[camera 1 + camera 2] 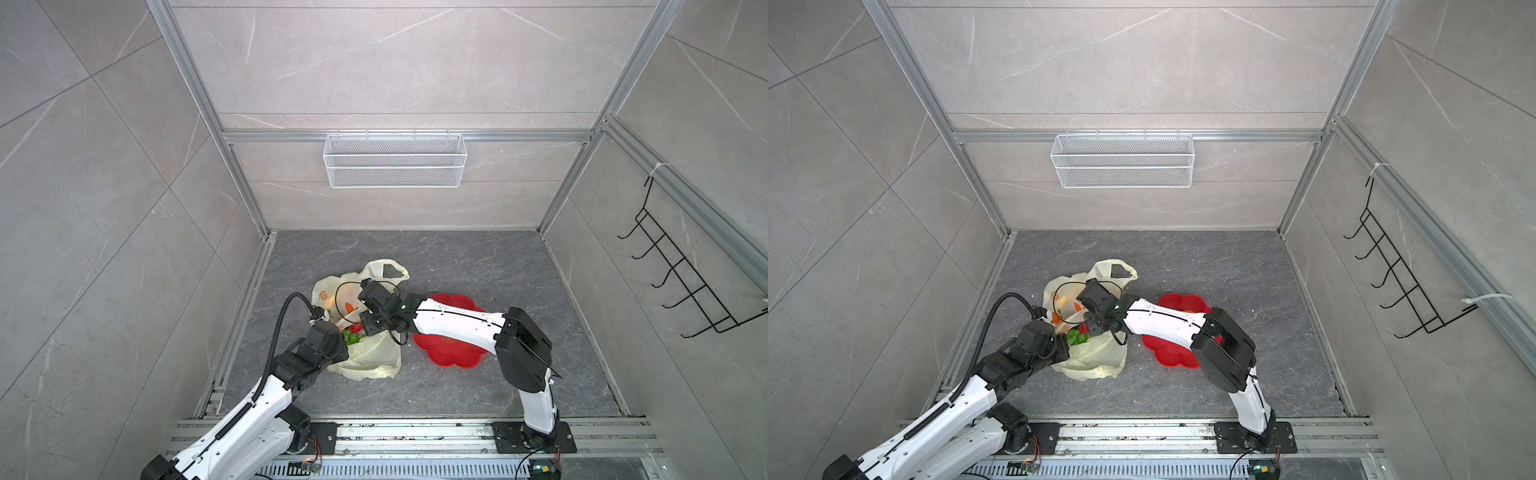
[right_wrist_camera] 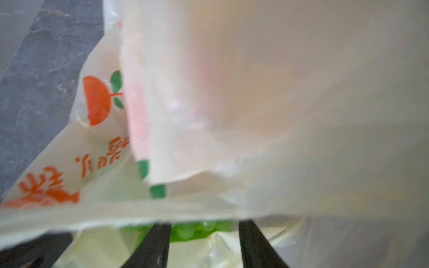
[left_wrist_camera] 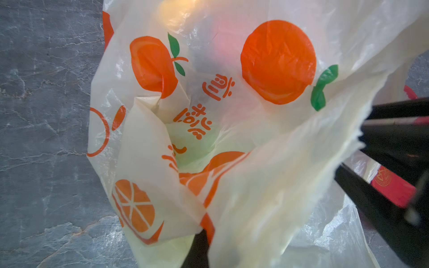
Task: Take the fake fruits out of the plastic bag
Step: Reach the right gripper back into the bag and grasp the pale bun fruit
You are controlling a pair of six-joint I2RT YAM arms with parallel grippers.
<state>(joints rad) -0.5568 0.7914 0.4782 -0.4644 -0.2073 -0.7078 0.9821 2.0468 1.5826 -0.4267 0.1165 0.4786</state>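
1. the step in hand, as i judge it, is picking the green grape bunch [image 2: 197,230] out of the plastic bag [image 1: 374,359]. all the fake fruits [image 1: 1077,337] that i can see are inside the bag, so the task looks near its beginning.
2. the bag lies on the worktop [image 1: 478,266], left of the middle and rather near, with the red flower-shaped plate [image 1: 449,353] just to its right. its mouth is pulled open. in both top views the grapes show in the opening, with a small red fruit [image 1: 355,328] just beside them on the far side. i cannot tell which fruit that is.
3. the left hand [image 3: 201,233] is fully closed and pinches the edge of the bag film, holding that side of the mouth up.
4. the right hand [image 2: 205,228] reaches into the mouth from the right. its fingers [image 2: 153,246] stand about half apart, with the grapes in the gap between them. i cannot tell whether they press on the bunch, because loose film hangs in front of the wrist camera.
5. the next move calls for closing on the grapes only, with no film between finger and fruit, then lifting up and to the right, toward the plate. the film is thin and may come up with the fruit.
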